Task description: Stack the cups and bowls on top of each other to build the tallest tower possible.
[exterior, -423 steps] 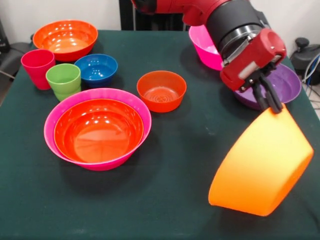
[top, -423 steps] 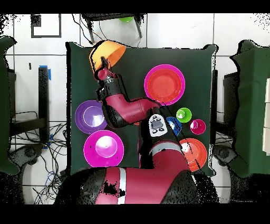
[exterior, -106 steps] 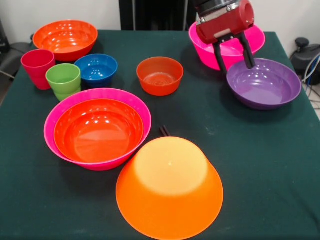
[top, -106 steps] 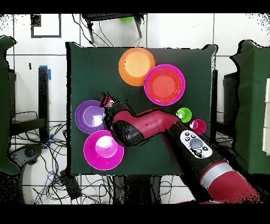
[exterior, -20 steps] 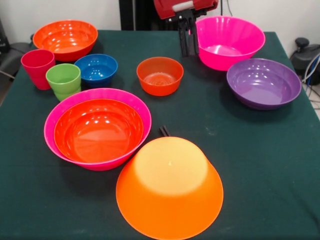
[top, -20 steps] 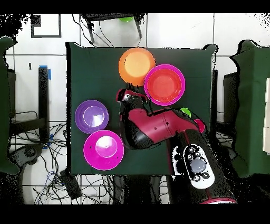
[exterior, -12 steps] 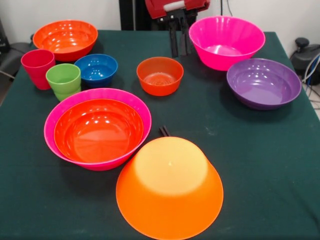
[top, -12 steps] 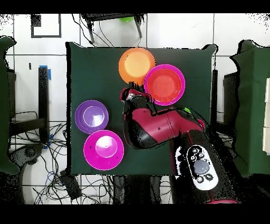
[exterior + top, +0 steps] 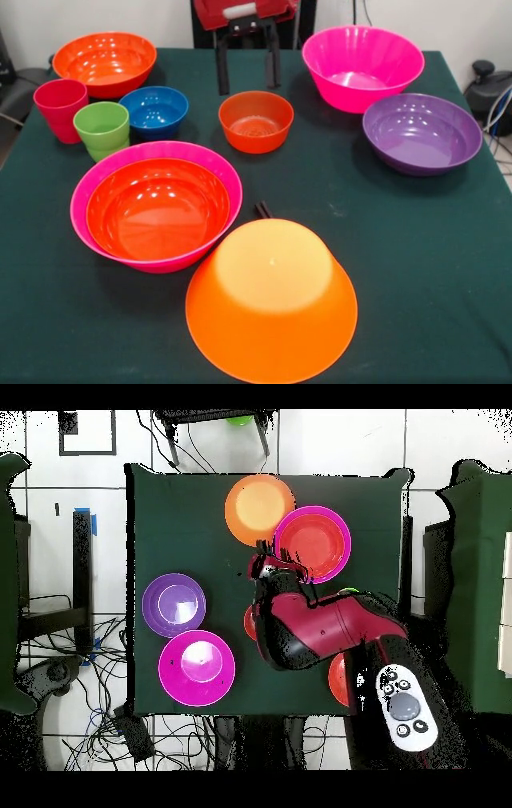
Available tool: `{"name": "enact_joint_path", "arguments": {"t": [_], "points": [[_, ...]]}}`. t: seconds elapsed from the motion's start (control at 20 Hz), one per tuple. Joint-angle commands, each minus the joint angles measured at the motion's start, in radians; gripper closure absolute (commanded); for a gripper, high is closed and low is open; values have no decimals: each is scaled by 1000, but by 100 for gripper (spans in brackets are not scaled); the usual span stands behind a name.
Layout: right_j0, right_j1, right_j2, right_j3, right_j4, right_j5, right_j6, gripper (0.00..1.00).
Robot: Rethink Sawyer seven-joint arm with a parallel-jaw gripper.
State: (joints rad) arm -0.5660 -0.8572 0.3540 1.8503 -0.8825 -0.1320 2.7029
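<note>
My gripper (image 9: 248,78) hangs open and empty high over the table's middle, nearer the front than the small orange-red bowl (image 9: 258,122). The tower, a red-orange bowl (image 9: 156,206) nested in a large magenta bowl (image 9: 210,164), stands front left and also shows in the overhead view (image 9: 312,544). The large light orange bowl (image 9: 272,296) lies upside down at the front. The red-pink cup (image 9: 60,106), lime green cup (image 9: 102,128) and small blue bowl (image 9: 154,110) stand at the left. A red-orange bowl (image 9: 105,60) is far left. A magenta bowl (image 9: 362,66) and the purple bowl (image 9: 422,132) stand at the right.
A small dark object (image 9: 262,210) lies on the green cloth between the tower and the upturned orange bowl. In the overhead view my arm (image 9: 320,629) covers the cups and small bowls. Chairs and cables surround the table.
My gripper has moved left in the front view, from beside the far magenta bowl to high above and in front of the small orange-red bowl. Its fingers now show spread apart. The large light orange bowl, which my gripper held at first, now lies upside down at the front.
</note>
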Motion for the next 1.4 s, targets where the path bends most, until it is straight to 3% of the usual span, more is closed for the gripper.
{"name": "enact_joint_path", "arguments": {"t": [0.05, 0.45, 0.75, 1.2, 1.4], "points": [[-39, 36, 105, -5, -130, 49, -100, 0], [-23, 95, 110, -21, -236, 37, -122, 0], [51, 152, 26, -53, -271, -9, -107, 0], [173, 231, -216, -123, -245, -155, -183, 0], [204, 260, -286, -154, -223, -197, -204, 0]]}}
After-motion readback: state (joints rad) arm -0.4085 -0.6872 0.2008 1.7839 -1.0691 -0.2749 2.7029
